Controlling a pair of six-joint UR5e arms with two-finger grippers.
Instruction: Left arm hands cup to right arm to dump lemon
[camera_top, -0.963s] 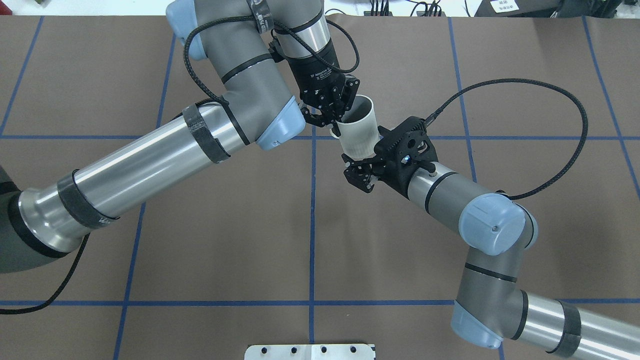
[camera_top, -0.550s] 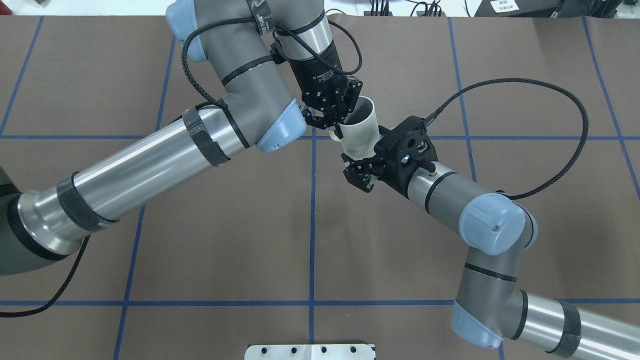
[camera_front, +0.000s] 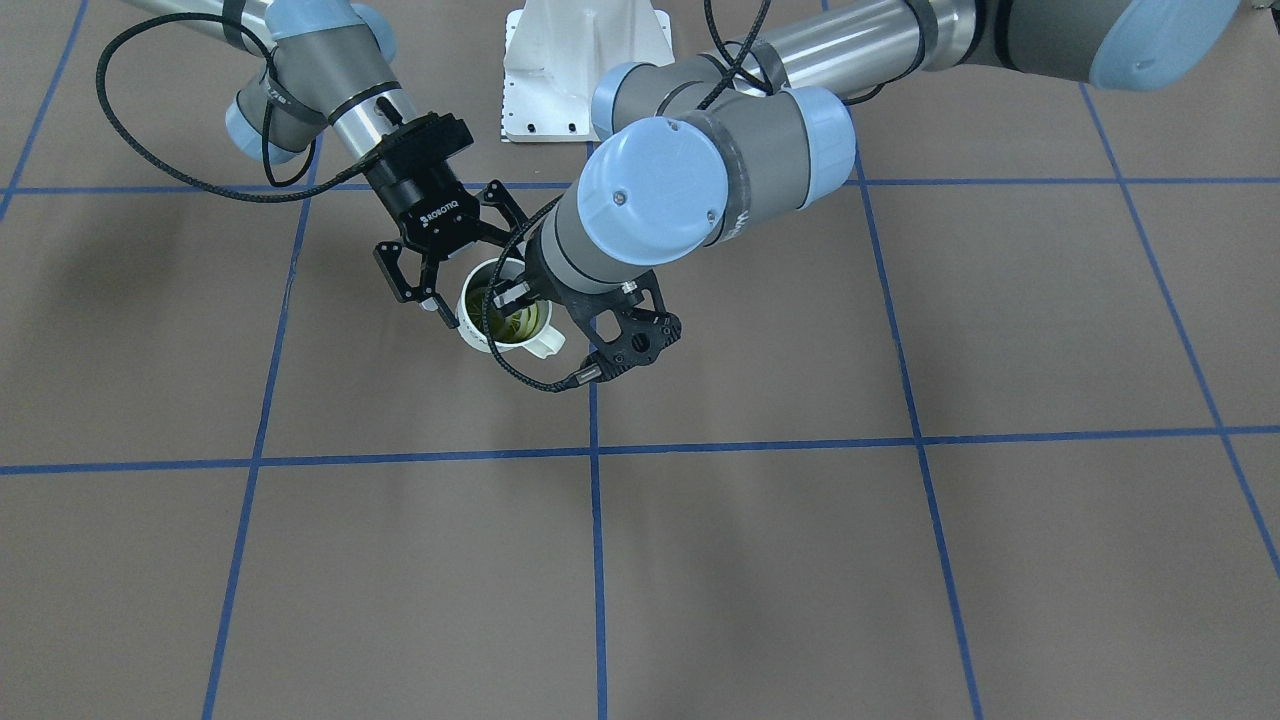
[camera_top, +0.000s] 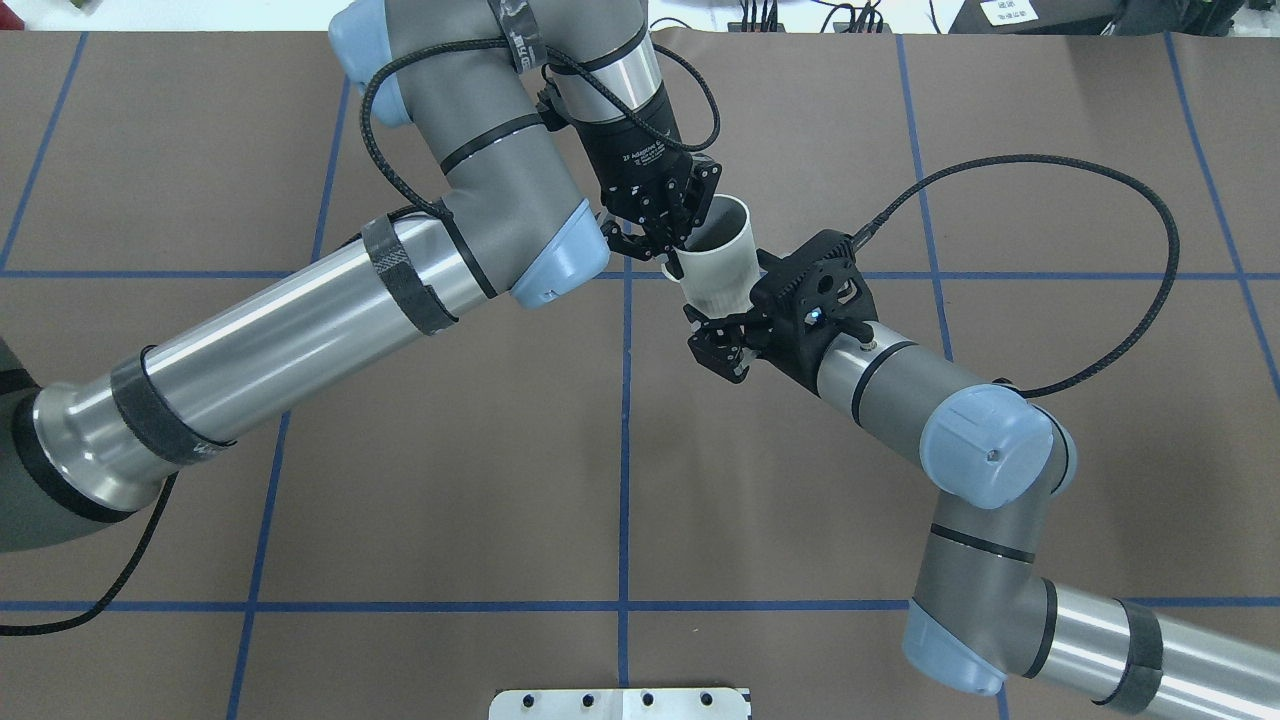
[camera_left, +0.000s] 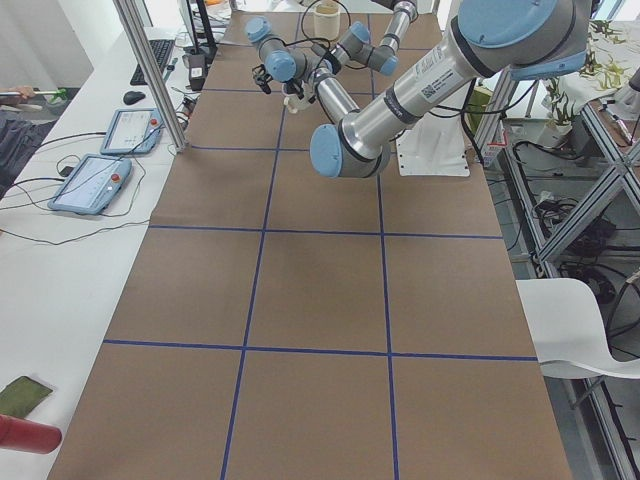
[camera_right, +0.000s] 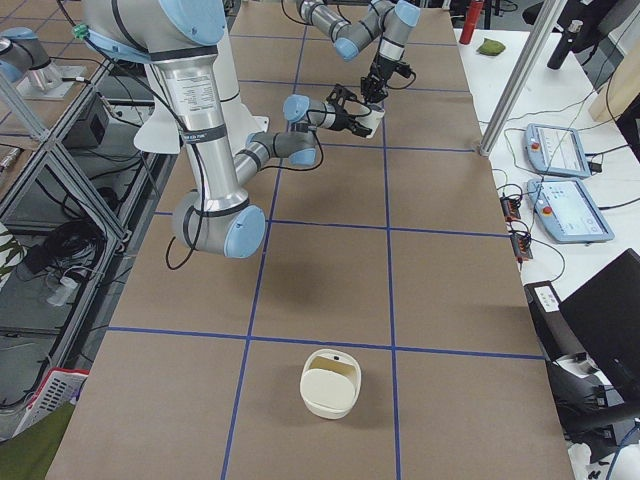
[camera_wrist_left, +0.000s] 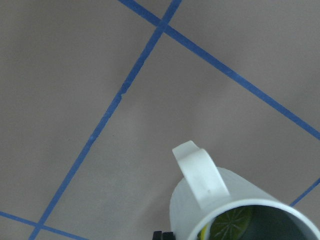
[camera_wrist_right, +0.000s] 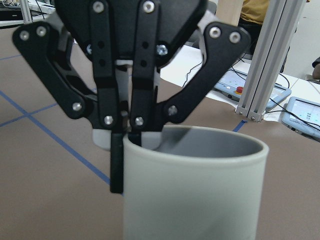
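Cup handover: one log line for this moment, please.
cup: lemon inside | left fingers: shut on rim | right fingers: open, by cup | handover: not yet done

One camera looks down from behind the robot (camera_top: 280, 340), another faces it across the desk (camera_top: 400, 480), and two watch distantly from the desk's ends. Both wrist cameras sit close on the cup (camera_wrist_right: 192, 185), which all share.

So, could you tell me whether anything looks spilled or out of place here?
Nothing stands out: the left gripper has its jaws clamped on the rim of the mug, held mouth up, with the lemon slice inside.
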